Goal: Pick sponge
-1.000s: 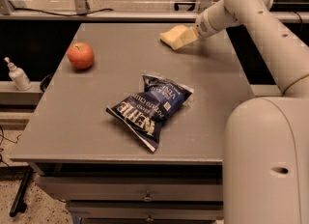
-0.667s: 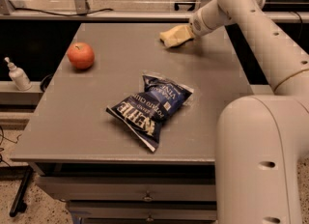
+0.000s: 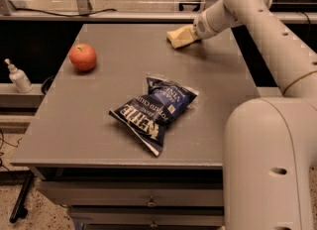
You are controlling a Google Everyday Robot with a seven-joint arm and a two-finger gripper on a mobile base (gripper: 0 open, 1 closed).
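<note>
My gripper (image 3: 179, 37) is the white piece at the end of the white arm. It sits low over the far right part of the grey table (image 3: 99, 125), close to its back edge. I cannot make out whether a sponge shows as a separate thing in the pale yellow wedge at the gripper's fingers. I cannot tell whether the gripper holds anything.
A red apple (image 3: 82, 57) stands at the table's far left. A dark blue chip bag (image 3: 156, 110) lies in the middle. My arm's large white link (image 3: 267, 164) fills the near right. A small white bottle (image 3: 19, 78) stands on a ledge left of the table.
The arm's forearm has barely moved. The gripper has stayed low over the same far right spot, shifted only slightly left.
</note>
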